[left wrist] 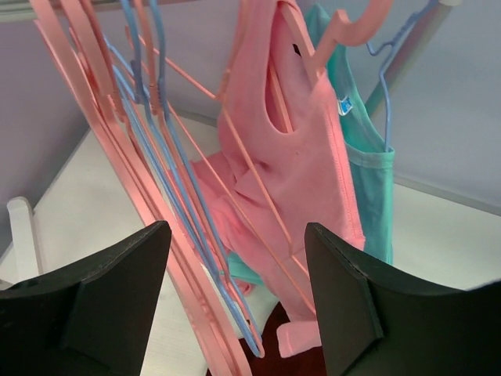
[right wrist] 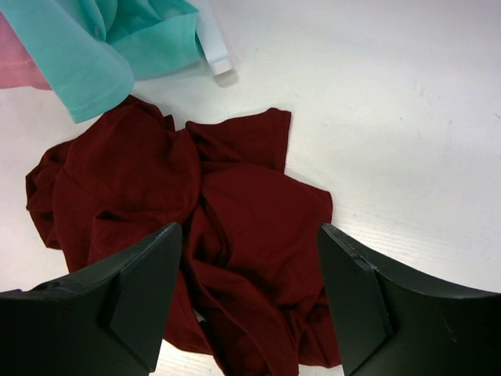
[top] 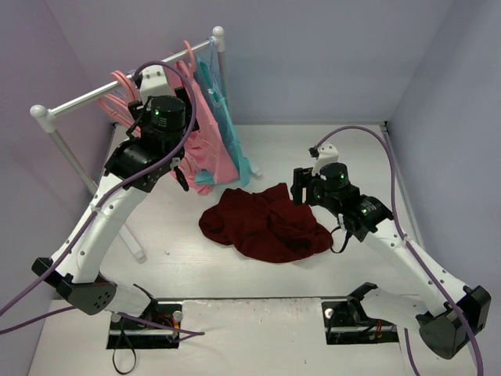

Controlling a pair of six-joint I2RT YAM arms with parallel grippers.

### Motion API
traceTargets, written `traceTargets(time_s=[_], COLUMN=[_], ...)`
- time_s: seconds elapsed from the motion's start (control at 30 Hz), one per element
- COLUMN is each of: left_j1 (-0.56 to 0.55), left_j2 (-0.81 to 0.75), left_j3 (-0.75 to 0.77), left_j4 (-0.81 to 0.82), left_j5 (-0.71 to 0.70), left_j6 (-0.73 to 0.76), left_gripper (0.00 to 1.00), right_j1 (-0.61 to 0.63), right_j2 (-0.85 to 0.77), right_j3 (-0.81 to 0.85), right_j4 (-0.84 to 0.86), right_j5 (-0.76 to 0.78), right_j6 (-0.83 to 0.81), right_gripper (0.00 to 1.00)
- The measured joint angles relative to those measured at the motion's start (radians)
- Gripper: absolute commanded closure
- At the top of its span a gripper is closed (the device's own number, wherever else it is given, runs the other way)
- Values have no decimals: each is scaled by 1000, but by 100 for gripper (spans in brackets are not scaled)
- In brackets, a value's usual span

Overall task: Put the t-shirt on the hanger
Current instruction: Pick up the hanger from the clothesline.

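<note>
The dark maroon t-shirt lies crumpled on the white table; the right wrist view shows it from above. My right gripper hovers over its right edge, open and holding nothing. Salmon-pink hangers hang on the rail. In the left wrist view the nearest salmon-pink hanger slants down between the fingers of my left gripper, which is open and not touching it. That gripper sits beside the hanging clothes. A strip of the t-shirt shows below.
A pink garment and a teal garment hang on the rail's right end, reaching the table. Thin blue hangers hang among the pink ones. The rack's white post and foot stand at left. Lavender walls enclose the table.
</note>
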Motion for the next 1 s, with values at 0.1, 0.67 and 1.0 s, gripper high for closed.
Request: traceTargets(time_s=[0.1, 0.67, 1.0], left_j1=[21, 165, 226], left_j2=[-11, -65, -77], left_j3=[-20, -130, -166], left_j4=[1, -42, -68], left_j5=[3, 67, 141], left_j6=[-4, -88, -140], left_gripper=[44, 46, 46], right_j1=[0, 0, 0], right_j2=[0, -8, -27], right_j3=[-6, -39, -70], right_j4=[0, 2, 2], right_j5=[-11, -53, -62], right_j6=[-6, -24, -30], right_gripper=[33, 30, 29])
